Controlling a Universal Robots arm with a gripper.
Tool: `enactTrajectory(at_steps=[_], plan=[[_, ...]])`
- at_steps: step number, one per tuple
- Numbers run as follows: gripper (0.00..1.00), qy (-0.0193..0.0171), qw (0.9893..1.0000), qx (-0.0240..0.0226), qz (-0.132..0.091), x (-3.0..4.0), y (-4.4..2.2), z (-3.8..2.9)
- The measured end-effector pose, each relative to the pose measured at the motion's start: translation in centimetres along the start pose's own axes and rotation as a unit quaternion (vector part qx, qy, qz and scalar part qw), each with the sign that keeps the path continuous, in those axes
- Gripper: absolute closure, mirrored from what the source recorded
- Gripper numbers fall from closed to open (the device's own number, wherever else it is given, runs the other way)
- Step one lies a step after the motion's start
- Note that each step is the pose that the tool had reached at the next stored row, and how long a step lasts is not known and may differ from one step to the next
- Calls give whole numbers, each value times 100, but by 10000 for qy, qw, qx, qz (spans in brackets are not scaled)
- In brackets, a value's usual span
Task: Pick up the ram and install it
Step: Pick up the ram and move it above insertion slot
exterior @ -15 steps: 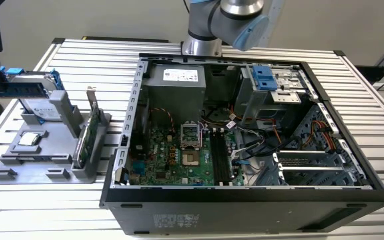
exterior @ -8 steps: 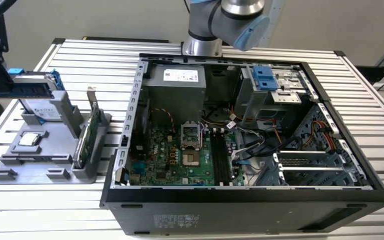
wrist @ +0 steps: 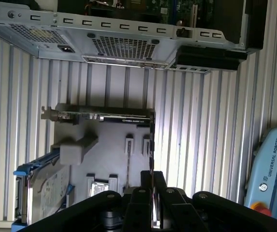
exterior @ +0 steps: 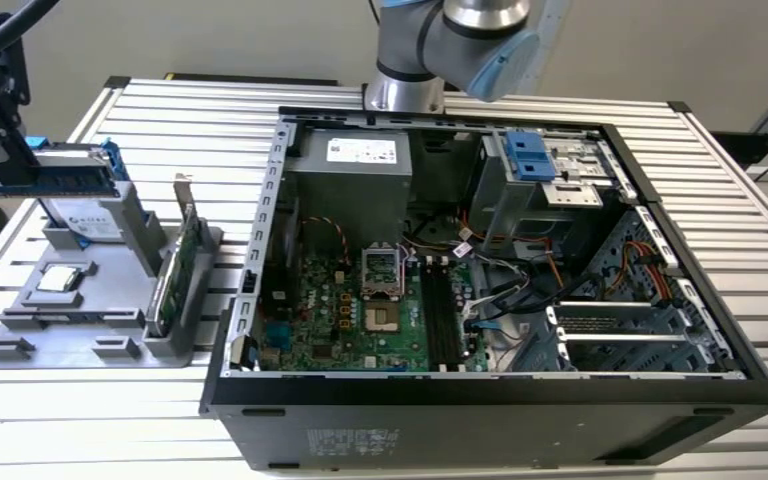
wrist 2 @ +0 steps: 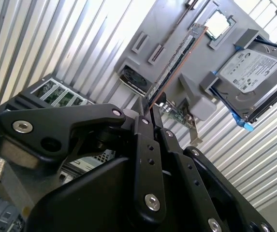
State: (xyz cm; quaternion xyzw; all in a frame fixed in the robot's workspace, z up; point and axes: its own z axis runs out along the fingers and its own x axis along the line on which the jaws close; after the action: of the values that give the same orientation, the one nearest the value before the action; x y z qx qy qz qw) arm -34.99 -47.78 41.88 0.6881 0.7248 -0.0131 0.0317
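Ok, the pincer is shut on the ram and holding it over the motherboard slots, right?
No. The pincer is shut on the ram, but holds it at the gray parts tray outside the computer case, on the exterior view's left; the exterior view shows it.

The exterior view looks steeply down from the near side over the open computer case [exterior: 491, 392] on the slatted table [exterior: 91, 425], with the grey tray [exterior: 51, 325] at the exterior view's left. Both wrist views sit close behind the gripper [wrist 2: 147, 108] [wrist: 151, 175], facing down along the clamped ram [wrist 2: 177, 63] [wrist: 151, 140]. All three views share that tray and its hard drive [exterior: 91, 220].
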Motion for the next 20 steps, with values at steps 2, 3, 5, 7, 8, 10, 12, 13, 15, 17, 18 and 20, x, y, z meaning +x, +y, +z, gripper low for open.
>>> enactTrajectory(at_steps=[2,3,5,7,8,10,12,13,15,17,18,20], plan=[[100,-1,10000,1,0,-1,21,0],[100,0,10000,1,0,-2,31,0],[100,-1,10000,1,0,-2,52,0],[100,0,10000,1,0,-4,72,1],[100,0,10000,1,0,-4,82,2],[100,-1,10000,1,0,-5,102,2],[100,0,10000,0,0,-6,123,3],[100,0,10000,0,0,-7,133,3],[100,0,10000,0,0,-8,153,4],[100,0,10000,1,0,-9,172,4],[100,0,10000,0,0,-9,181,5],[100,0,10000,0,0,-10,200,5]])
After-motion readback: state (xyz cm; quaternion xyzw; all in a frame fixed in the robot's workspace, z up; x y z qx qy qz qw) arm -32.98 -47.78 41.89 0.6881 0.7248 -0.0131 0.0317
